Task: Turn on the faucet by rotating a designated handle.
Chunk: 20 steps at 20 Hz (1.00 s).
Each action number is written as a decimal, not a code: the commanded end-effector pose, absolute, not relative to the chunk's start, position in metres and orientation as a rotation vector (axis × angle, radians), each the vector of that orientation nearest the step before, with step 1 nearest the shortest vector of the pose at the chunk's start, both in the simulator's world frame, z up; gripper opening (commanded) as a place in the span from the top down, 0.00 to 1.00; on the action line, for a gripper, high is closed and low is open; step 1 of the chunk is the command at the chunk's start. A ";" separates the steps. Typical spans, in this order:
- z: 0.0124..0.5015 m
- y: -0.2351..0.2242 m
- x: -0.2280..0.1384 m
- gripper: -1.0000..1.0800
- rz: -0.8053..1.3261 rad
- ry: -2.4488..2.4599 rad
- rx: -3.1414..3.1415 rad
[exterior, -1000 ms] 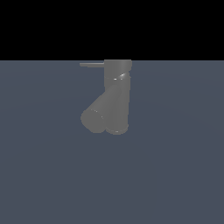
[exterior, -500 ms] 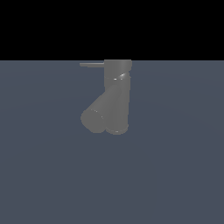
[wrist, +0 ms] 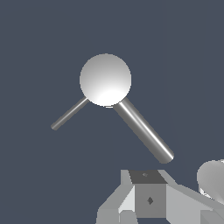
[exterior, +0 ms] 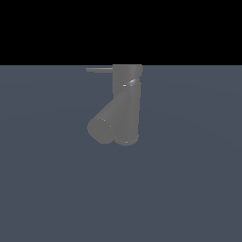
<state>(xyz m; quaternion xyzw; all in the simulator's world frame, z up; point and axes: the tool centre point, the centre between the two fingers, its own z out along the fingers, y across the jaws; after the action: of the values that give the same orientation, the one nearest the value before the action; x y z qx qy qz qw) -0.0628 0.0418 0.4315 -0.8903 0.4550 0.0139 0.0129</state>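
The faucet (exterior: 125, 106) is a dull grey upright cylinder with a thick spout (exterior: 105, 124) slanting down toward the exterior view's left. Its handle (exterior: 99, 70), a thin flat bar, sticks out sideways from the cylinder top toward the exterior view's left. In the wrist view I look down on the faucet's round top (wrist: 105, 79), with the slim handle (wrist: 68, 113) and the thicker spout (wrist: 142, 129) spreading out from it. My gripper (wrist: 148, 192) shows only in the wrist view, apart from the faucet, its fingers (wrist: 149, 200) together as one block holding nothing.
A flat blue-grey surface (exterior: 189, 189) lies around the faucet, with black background behind it. A rounded pale part of the arm (wrist: 213, 177) shows at the wrist view's edge.
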 end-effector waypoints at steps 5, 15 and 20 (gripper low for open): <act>0.410 0.049 -0.030 1.00 0.044 1.636 -2.654; 0.369 0.062 0.018 1.00 0.038 1.951 -2.441; 0.346 0.068 0.040 1.00 0.032 2.098 -2.322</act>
<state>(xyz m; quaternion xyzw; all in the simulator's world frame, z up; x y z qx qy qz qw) 0.0332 0.0661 0.3532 -0.7545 0.6562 0.0110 0.0066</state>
